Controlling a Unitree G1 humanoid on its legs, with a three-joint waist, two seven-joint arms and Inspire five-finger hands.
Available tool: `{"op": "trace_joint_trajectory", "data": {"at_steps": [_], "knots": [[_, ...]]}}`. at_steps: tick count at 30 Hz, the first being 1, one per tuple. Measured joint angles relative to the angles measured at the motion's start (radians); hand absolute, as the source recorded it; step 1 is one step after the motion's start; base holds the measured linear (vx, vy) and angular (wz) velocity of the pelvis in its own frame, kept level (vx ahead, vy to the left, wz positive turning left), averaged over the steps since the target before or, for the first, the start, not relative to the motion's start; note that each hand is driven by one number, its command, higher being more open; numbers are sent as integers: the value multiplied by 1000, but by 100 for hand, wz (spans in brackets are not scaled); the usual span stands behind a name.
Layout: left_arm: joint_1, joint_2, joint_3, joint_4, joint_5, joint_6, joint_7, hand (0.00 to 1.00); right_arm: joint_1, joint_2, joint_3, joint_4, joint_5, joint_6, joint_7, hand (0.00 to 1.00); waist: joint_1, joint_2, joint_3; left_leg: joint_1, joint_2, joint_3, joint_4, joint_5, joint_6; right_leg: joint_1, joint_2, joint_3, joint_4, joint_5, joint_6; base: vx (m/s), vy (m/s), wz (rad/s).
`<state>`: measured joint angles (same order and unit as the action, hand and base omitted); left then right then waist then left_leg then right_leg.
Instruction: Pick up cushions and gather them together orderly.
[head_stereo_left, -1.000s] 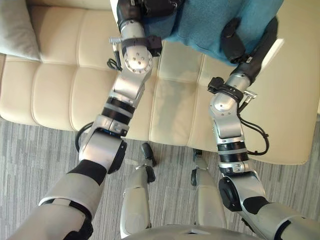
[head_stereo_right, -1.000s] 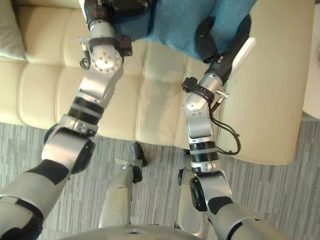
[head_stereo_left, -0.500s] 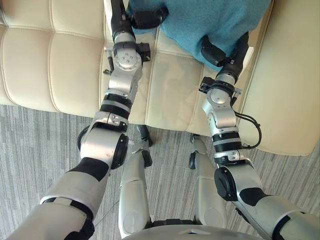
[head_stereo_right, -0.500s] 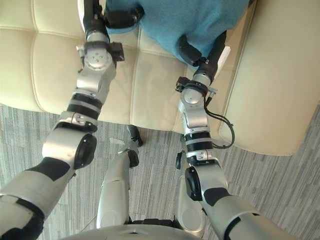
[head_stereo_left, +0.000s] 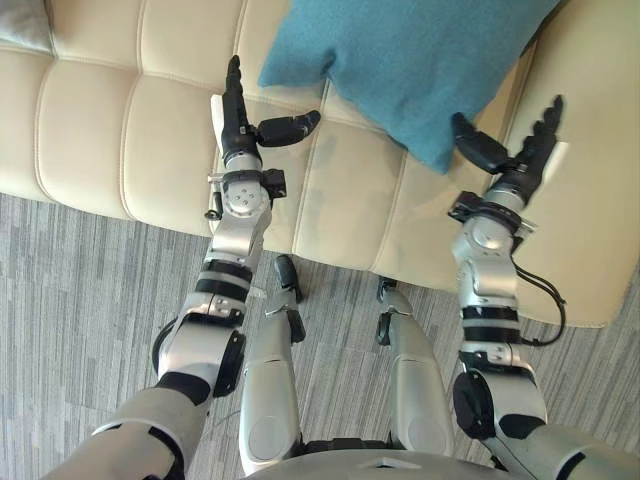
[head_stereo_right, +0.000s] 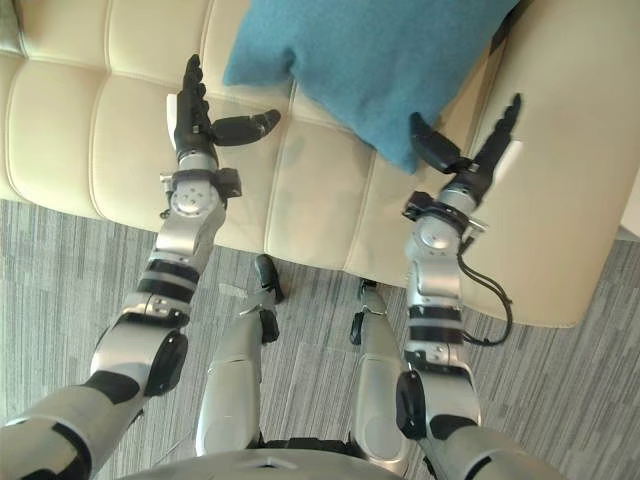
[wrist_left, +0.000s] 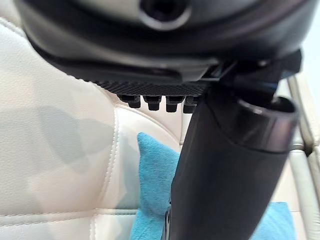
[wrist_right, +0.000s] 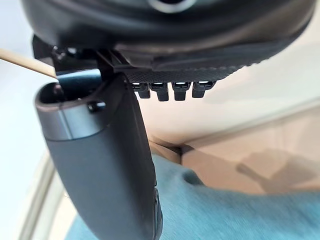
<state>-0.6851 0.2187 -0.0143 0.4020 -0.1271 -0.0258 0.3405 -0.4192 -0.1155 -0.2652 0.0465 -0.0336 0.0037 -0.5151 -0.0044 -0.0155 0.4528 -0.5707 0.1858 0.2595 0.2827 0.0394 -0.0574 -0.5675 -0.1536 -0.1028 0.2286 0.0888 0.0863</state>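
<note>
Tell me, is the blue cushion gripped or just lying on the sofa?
Lying loose on the sofa. The left robot hand and right robot hand beside the cushion are open, fingers straight.

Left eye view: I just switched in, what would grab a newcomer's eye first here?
The large teal fabric cushion on the cream tufted leather sofa dominates the upper middle. The robot's dark left hand and right hand flank its near edge, both open with straight fingers and thumbs angled toward it. Grey striped carpet lies in front of the sofa.
</note>
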Motion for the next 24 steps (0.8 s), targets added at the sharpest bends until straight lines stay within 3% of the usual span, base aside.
{"op": "trace_joint_trajectory", "data": {"at_steps": [5,11,20,24], "knots": [[254,-32,0,-92,-2,-20,-53,100,223,-2,40,-59,41,-32,117,100,0,-20,-56,85,23,3,10,-32,-17,89,13,-10,3,-36,-9,81,-38,-5],[660,-176,13,-39,2,-16,-140,100,533,88,133,29,25,-34,300,100,4,-22,-199,252,34,9,-9,-78,-45,245,32,-25,1,-100,-10,156,-9,-2],[789,-187,65,361,86,-8,-219,100,607,121,127,573,-16,-29,383,100,7,6,-361,456,20,36,-162,-55,-70,428,47,-24,-124,-91,-2,72,1,-4],[800,-164,83,473,142,-8,-219,100,597,119,74,757,-15,-27,390,100,6,5,-382,525,8,35,-228,-36,-76,490,52,-28,-177,-81,1,61,-3,2]]}}
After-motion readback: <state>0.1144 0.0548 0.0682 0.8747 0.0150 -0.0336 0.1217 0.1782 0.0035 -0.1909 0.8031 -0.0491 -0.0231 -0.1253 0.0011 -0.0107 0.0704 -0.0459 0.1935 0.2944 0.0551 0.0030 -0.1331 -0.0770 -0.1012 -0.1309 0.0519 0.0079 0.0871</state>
